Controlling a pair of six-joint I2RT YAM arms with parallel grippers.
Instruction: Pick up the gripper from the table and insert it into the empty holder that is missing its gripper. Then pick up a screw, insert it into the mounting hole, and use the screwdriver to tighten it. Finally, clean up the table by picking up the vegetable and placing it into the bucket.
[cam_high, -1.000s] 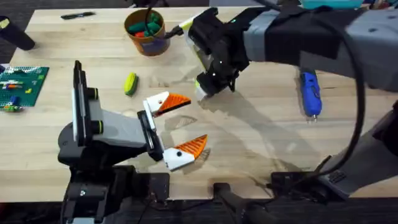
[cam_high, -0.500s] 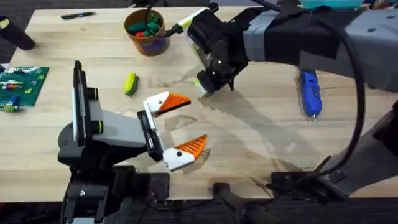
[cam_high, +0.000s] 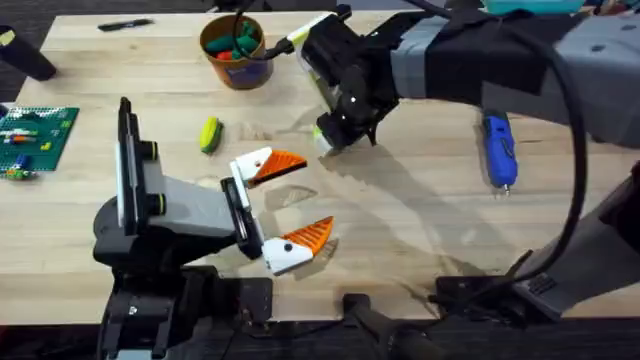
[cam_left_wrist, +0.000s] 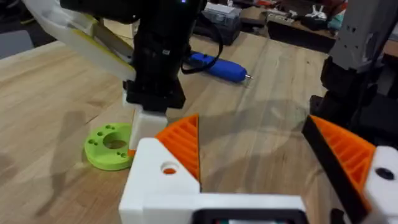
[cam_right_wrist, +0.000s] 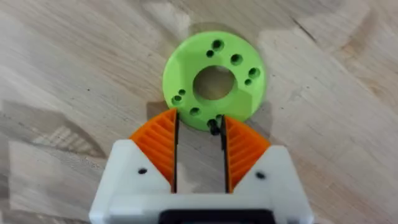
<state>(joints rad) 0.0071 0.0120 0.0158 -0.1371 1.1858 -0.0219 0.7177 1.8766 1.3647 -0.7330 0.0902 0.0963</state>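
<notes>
My left gripper rests open low over the table. In the left wrist view one white holder carries the orange ribbed gripper, and a small round hole in the holder's side shows orange. My right gripper points down at a green disc with holes, its pads slightly apart. A small dark screw stands at the disc's edge between the pads. The blue screwdriver lies to the right. The yellow-green vegetable lies near the orange bucket.
The bucket holds green and red toys. A green brick plate sits at the left edge and a black marker at the far left. The right arm stretches across the far middle of the table.
The right gripper has shifted slightly away from me over the green disc, then stayed still. The left arm has not moved.
</notes>
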